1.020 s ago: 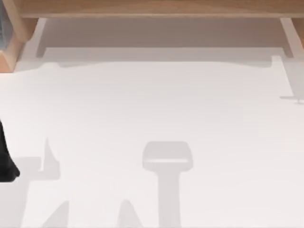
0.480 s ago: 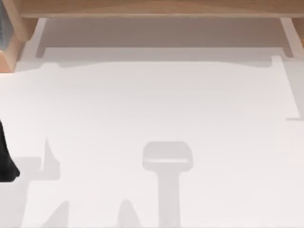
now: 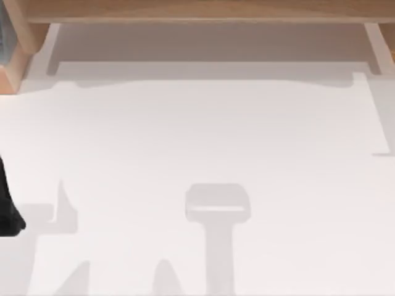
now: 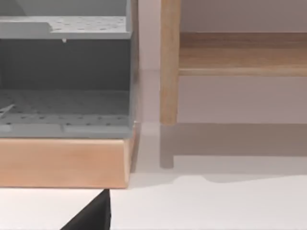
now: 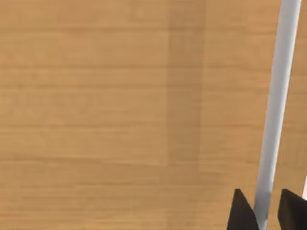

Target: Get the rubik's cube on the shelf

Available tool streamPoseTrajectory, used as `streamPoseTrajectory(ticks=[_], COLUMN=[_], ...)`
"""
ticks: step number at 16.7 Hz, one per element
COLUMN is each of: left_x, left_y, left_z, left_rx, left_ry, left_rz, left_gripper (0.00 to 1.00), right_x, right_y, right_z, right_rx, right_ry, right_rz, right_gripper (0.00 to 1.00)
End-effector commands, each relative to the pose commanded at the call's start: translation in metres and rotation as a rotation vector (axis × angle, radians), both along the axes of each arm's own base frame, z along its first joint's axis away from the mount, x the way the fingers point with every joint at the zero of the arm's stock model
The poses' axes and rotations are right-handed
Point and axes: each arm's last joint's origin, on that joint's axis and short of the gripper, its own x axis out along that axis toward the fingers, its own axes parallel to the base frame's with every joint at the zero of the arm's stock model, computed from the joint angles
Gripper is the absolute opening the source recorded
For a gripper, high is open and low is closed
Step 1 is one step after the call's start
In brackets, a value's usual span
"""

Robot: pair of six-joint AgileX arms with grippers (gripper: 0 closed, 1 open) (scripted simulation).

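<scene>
Top view: the shelf (image 3: 197, 11) runs along the far edge of the white table (image 3: 203, 129), from nearly the left corner to the right one. Its pale side supports stand near each far corner. A wood-based grey rack (image 3: 9, 58) sits at the far-left corner, just beside the shelf's left support. The left arm (image 3: 7, 213) is parked at the table's left edge, toward the near side. Only grey shadows lie on the mid and near table.

Left wrist view: the grey perforated rack (image 4: 64, 76) sits on its wooden base (image 4: 62, 163). The shelf's upright support (image 4: 169, 62) is just beside it, apart from it. The shelf board (image 4: 240, 55) runs off from that support, above the table. A dark part of the left gripper (image 4: 93, 215) shows at the frame edge; grip state cannot be told.

Right wrist view: close on the shelf's light-brown wood (image 5: 120, 115). The right gripper (image 5: 263, 215) is released, its dark tips apart with nothing between them. A pale grey strip (image 5: 278, 96) runs behind the gap.
</scene>
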Motion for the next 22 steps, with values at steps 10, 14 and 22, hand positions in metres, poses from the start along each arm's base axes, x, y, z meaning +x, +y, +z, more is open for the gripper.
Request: streamPoseTrajectory(ticks=[10,14,22], left_x=[0.000,0.000,0.000], left_y=[0.000,0.000,0.000], left_z=[0.000,0.000,0.000], left_rx=[0.000,0.000,0.000], left_ry=[0.000,0.000,0.000], left_rz=[0.000,0.000,0.000], left_gripper=[1.00,1.00,1.00], right_x=[0.000,0.000,-0.019], right_y=[0.000,0.000,0.000], right_z=[0.000,0.000,0.000], right_rx=[0.000,0.000,0.000], right_ry=[0.000,0.000,-0.001], right_rz=[0.000,0.000,0.001], right_gripper=[1.00,1.00,1.00])
